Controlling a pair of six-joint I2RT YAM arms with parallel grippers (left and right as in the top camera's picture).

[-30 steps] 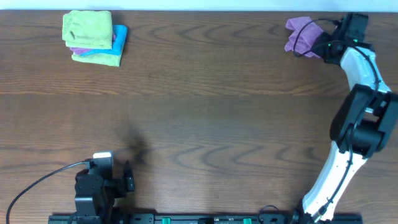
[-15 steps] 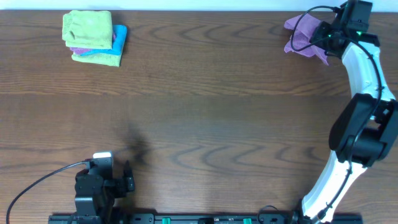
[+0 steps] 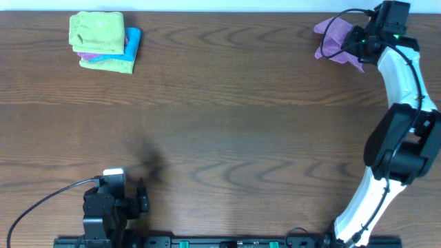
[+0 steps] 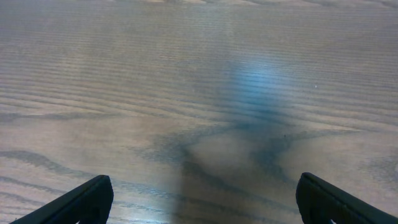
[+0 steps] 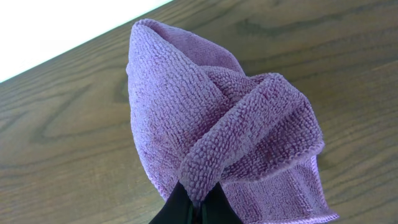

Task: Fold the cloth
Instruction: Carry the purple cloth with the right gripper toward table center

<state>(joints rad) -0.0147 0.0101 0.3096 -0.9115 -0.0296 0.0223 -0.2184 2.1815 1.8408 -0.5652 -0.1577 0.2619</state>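
Task's thing: the purple cloth [image 3: 334, 38], bunched up and not flat, at the far right corner of the table [image 3: 241, 124], close to the far edge.

Right gripper [image 3: 357, 43]: its fingers are pressed together on a rolled fold of the purple cloth. In the right wrist view the dark tips meet under the fold with no gap.

Left gripper [image 3: 141, 198]: its fingers stand wide apart and hold nothing. It waits at the near left edge, with only bare wood under it.

Direction from claw to cloth: the bunch spreads away from the right fingertips, toward the robot's left and a little toward the far edge.

Long axis: the bunch is narrow at the pinch and wider beyond it, so its length runs straight out from the right gripper.

Contact with the table: I cannot tell if the free end rests on the wood or hangs just above it.

Nearer arm: the right one, which already has the cloth. The left one is well apart, across the whole table.

What the next move needs, in my judgement: the cloth should come toward the middle, where both arms can reach, and be laid flat before any fold.

Other thing: a stack of folded cloths [image 3: 103, 41] lies at the far left corner, well apart.
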